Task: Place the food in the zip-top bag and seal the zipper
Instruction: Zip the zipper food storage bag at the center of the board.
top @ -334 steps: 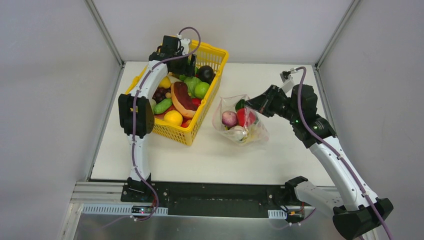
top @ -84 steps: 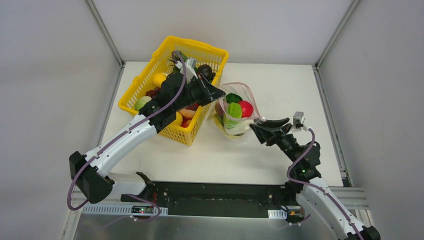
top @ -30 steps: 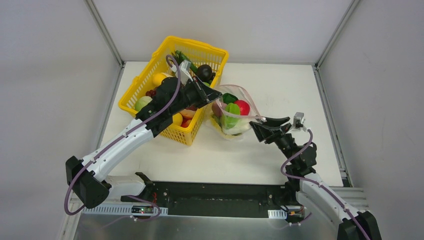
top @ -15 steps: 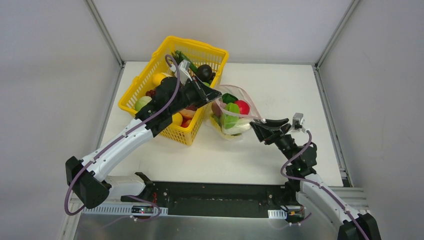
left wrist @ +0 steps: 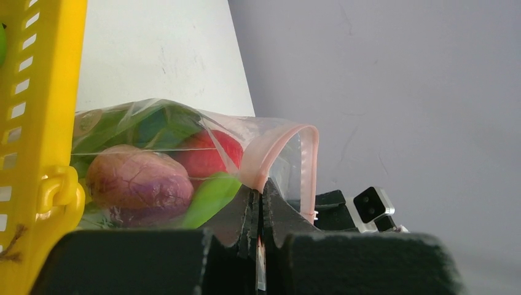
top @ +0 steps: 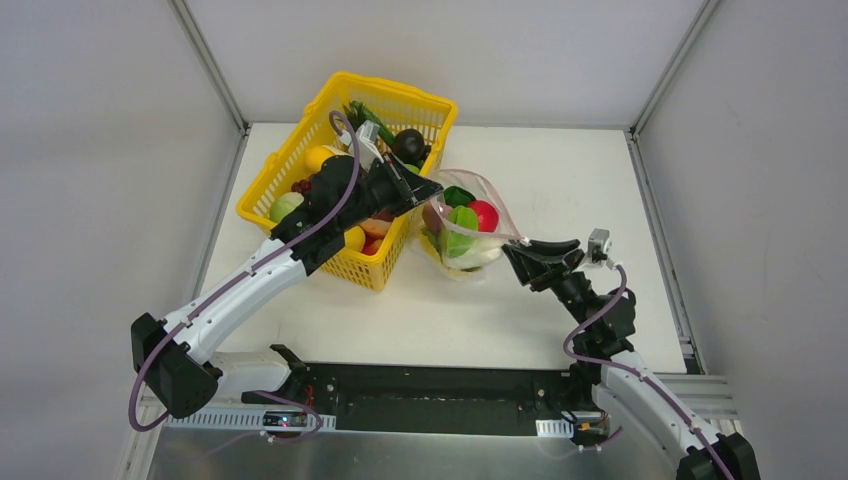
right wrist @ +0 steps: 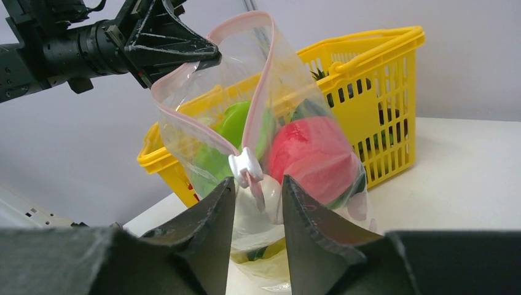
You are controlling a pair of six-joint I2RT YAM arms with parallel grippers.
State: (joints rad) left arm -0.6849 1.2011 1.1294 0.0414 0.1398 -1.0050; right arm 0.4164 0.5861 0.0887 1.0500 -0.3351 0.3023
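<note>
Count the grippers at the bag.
2: the left gripper is shut on the bag's rim beside the basket; the right gripper, open, straddles the white slider.

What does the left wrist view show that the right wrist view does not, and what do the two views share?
Only the left wrist view shows a purplish-brown round food inside the bag.

Both wrist views show the white slider on the zipper, in the right one just above the gap of the open right gripper.

Both show the clear zip-top bag, a red food in it, the yellow basket beside it, and the left gripper shut on the bag's edge.
</note>
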